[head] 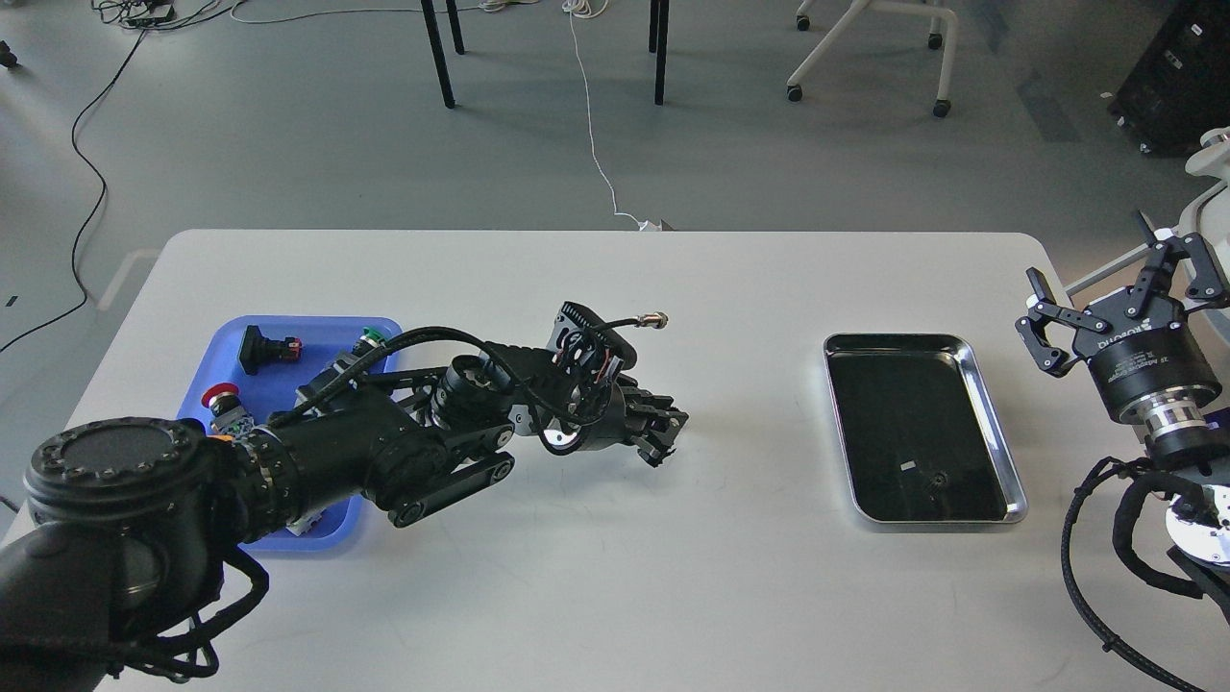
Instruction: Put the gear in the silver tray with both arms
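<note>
The silver tray (937, 520) lies on the right side of the white table, and its dark bottom holds nothing I can make out. My left arm reaches across from the lower left. Its gripper (665, 439) hangs low over the table's middle, well left of the tray. Its dark fingers sit close together, and I cannot tell whether they hold anything. My right gripper (1119, 288) is open and empty, raised in the air past the table's right edge, to the right of the tray. I cannot pick out a gear.
A blue plastic tray (317, 323) at the left holds a black switch (262, 348), a green-topped button (368, 337) and a red mushroom button (220, 396); my left arm hides the rest. Chair and table legs stand on the floor beyond.
</note>
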Motion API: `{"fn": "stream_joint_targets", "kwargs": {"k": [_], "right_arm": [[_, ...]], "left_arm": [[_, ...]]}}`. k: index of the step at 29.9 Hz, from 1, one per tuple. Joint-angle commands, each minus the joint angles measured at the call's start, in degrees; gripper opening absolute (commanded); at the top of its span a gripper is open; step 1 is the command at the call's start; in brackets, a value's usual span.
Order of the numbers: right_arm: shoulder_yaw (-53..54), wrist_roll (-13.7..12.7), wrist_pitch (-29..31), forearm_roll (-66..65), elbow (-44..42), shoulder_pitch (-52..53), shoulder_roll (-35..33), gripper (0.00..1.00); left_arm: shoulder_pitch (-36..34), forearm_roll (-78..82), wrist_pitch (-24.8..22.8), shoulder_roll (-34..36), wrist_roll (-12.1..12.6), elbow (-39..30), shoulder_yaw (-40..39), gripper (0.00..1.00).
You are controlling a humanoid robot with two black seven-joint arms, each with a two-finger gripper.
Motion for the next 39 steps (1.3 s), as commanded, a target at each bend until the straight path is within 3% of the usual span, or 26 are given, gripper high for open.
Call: {"fn": "stream_joint_targets", "kwargs": {"k": [1, 11, 13, 15, 20, 24, 31, 35, 39], "right_arm": [[0.0, 0.0, -0.1, -0.1, 0.5, 0.0, 0.0, 0.98], [0.0, 0.0, -0.1, -0.1, 0.7, 0.1, -0.4, 0.98], [-0.1, 0.0, -0.1, -0.1, 0.7, 0.1, -0.5, 0.98], [-0.4, 0.0, 0.0, -0.4, 0.6, 0.4, -1.1, 0.98], [-1.1, 0.0, 0.2, -1.5, 0.8, 3.7, -5.3, 0.98], [-5.0, -2.8, 0.1, -7.0, 0.6, 10.1, -8.3, 0.98], [-20.7, -2.9, -0.1, -17.3, -0.3, 24.0, -9.4, 0.98], [-42.1, -2.2, -0.1, -23.6, -3.6, 39.6, -10.2, 0.98], [-62.0, -1.6, -0.2, -23.8, -4.6, 56.3, -7.1, 0.98]], "left_arm": [[0.0, -0.3, 0.4, 0.0, 0.2, 0.0, -0.2, 0.3], [-0.1, -0.4, 1.2, 0.0, 0.1, -0.3, -0.6, 0.32], [-0.3, -0.9, 1.6, 0.0, 0.0, -0.6, -1.2, 0.41], [-0.8, -4.0, 3.8, 0.0, -0.6, -0.8, -2.4, 0.58], [-3.4, -23.8, 4.9, 2.4, -1.5, -2.2, -7.9, 0.68], [-5.8, -45.4, 4.6, 8.8, -2.0, -2.3, -11.2, 0.81], [-6.1, -84.2, -3.4, 21.4, -1.1, -1.7, -22.0, 0.93], [-5.3, -100.7, -11.0, 31.0, 2.4, 1.5, -25.6, 0.96], [-3.4, -108.1, -16.3, 34.4, 2.6, 7.4, -26.2, 0.96]]}}
